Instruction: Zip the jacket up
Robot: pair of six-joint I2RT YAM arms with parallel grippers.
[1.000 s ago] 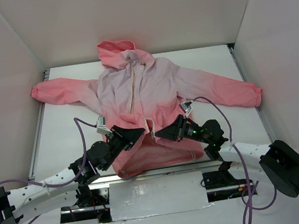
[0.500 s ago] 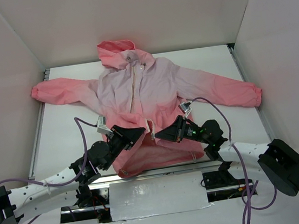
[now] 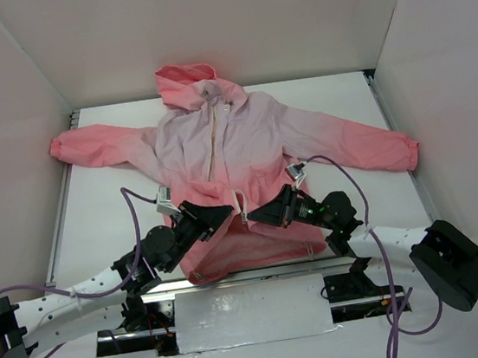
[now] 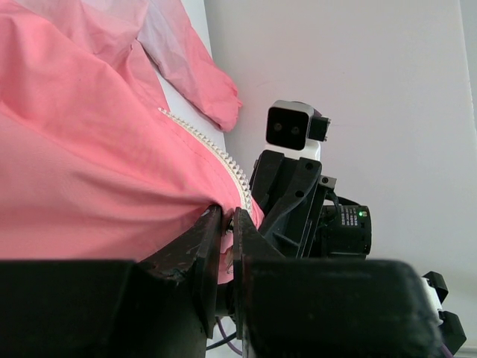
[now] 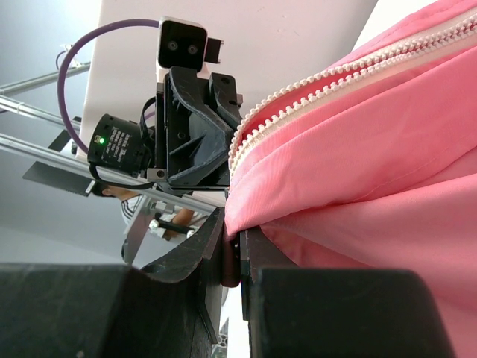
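The jacket (image 3: 226, 141) lies flat on the table, hood at the far side, sleeves spread, coral at the hem and pale lilac at the chest. Its cream zipper (image 3: 213, 143) runs down the front. My left gripper (image 3: 228, 211) is shut on the hem fabric beside the zipper's lower end; its view shows the pinched cloth (image 4: 112, 171) and zipper teeth (image 4: 216, 153). My right gripper (image 3: 254, 215) is shut on the opposite hem edge; its view shows the pink fabric (image 5: 358, 149) and zipper teeth (image 5: 313, 86). The two grippers face each other, a short gap apart.
White walls enclose the table on the left, far and right sides. A metal rail (image 3: 58, 232) runs along the table's left edge. A silver plate (image 3: 251, 313) lies between the arm bases. Purple cables (image 3: 358, 186) loop from both wrists.
The right arm's base end has shifted slightly left. Both grippers keep their hold on the hem and stay close together.
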